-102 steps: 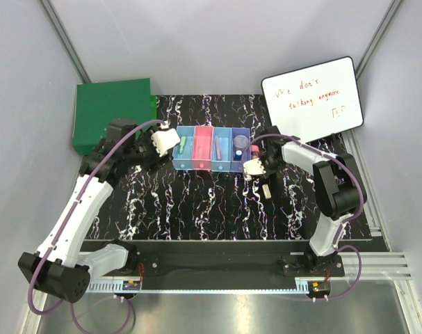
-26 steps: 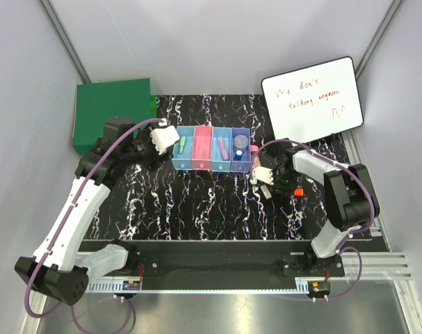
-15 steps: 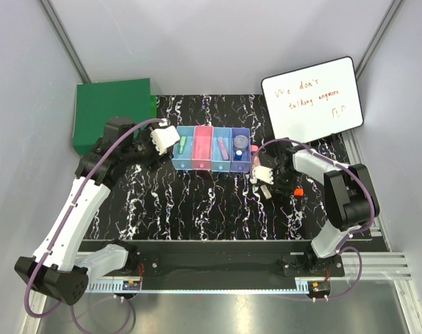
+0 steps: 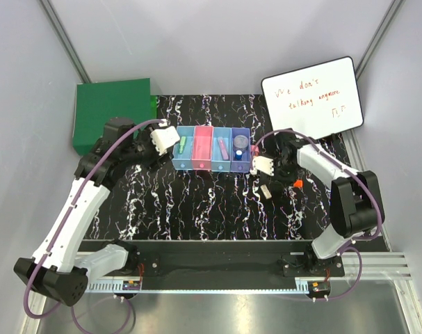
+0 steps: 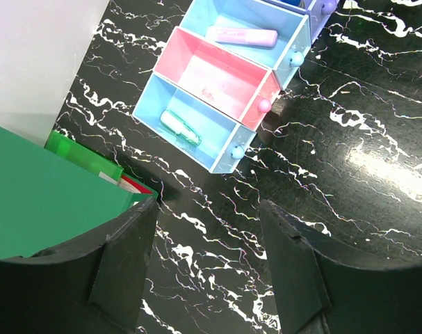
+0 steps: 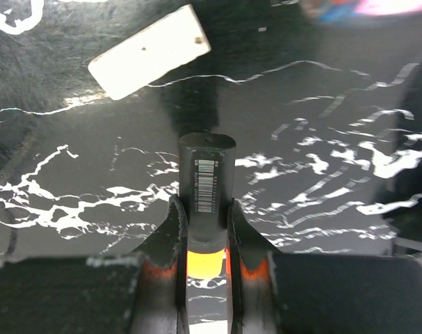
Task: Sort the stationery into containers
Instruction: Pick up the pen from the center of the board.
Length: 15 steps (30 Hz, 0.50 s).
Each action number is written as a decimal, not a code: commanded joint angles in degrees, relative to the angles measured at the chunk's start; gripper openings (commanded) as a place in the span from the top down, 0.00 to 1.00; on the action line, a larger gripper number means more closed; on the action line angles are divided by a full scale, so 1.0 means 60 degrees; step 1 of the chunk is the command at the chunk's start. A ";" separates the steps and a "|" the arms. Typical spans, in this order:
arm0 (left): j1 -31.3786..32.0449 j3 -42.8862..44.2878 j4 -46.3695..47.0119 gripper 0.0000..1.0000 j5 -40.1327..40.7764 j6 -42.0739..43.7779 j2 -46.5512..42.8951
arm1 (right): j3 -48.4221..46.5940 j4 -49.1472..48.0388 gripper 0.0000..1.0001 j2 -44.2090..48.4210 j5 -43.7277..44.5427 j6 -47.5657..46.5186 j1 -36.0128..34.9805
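My right gripper [image 6: 205, 209] is shut on a dark marker [image 6: 206, 182] with an orange end, just right of the containers [image 4: 212, 167]; the orange end [image 4: 298, 183] shows from above. The four joined bins hold a green stick [image 5: 181, 128] in the left blue one, a pink marker [image 5: 242, 36] in the second blue one, and a blue piece [image 4: 237, 154] with a round disc [image 4: 241, 141] in the purple one. My left gripper [image 5: 209, 209] hangs open over bare table left of the bins, nothing between its fingers.
A small white block [image 6: 149, 53] lies on the table just past the held marker's tip. The large green box [image 4: 112, 111] stands at the back left and a white writing board [image 4: 311, 99] at the back right.
My right gripper has drawn a little toward the back of the table with the orange-ended marker in it. The left arm has not moved.
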<state>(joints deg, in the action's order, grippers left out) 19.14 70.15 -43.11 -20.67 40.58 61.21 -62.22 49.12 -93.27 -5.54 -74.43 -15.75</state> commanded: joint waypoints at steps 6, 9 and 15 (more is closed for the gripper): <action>0.0048 -0.0046 0.0301 0.34 0.0046 -0.0083 -0.0431 | -0.1948 0.0485 1.00 0.0122 -0.0395 0.0570 -0.0421; 0.0048 -0.0148 0.0301 0.34 0.0017 -0.0098 -0.0504 | -0.2359 0.0397 1.00 -0.0084 -0.0278 0.0438 -0.0758; 0.0048 -0.0222 0.0315 0.35 -0.0027 -0.0171 -0.0548 | -0.4464 0.0426 1.00 -0.1357 -0.0555 0.1988 -0.1286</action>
<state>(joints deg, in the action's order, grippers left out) 19.14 69.04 -43.16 -20.69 40.47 59.13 -80.27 51.64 -96.77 -6.76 -69.82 -21.74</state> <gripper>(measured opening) 0.657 0.191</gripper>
